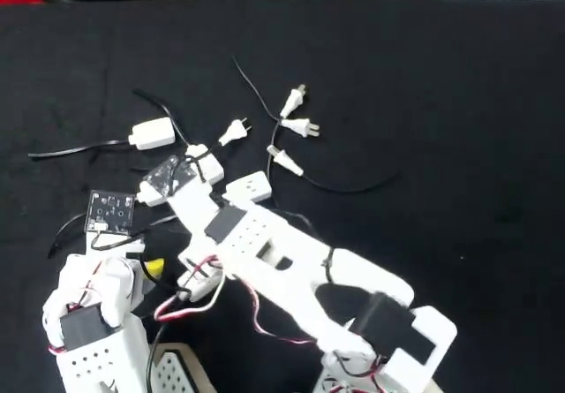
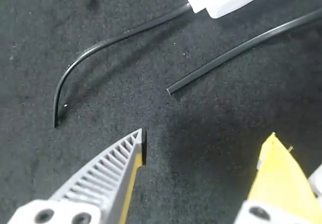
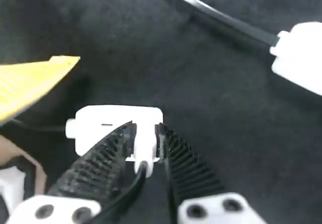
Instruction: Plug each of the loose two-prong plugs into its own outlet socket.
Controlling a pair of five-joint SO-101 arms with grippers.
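Note:
My right gripper [image 3: 147, 142] is shut on a white two-prong plug [image 3: 146, 151] whose front end meets a white outlet socket [image 3: 118, 123]. From above, that gripper [image 1: 168, 179] lies left of centre on the black cloth. Three loose white plugs [image 1: 294, 100], [image 1: 305, 128], [image 1: 282, 159] lie close together beyond it, and one more plug [image 1: 234, 132] lies nearer. Other white sockets sit at the left [image 1: 152, 133] and beside the right arm [image 1: 252, 185]. My left gripper [image 2: 201, 148] hangs open over bare cloth, holding nothing, and shows at the lower left from above [image 1: 146, 268].
A black square circuit board is mounted on the left arm. Thin black cables [image 2: 100, 48] cross the cloth, one with a cut end [image 2: 171, 89]. A white plug body [image 3: 299, 58] lies beyond my right gripper. The table's far right is bare cloth [image 1: 459, 146].

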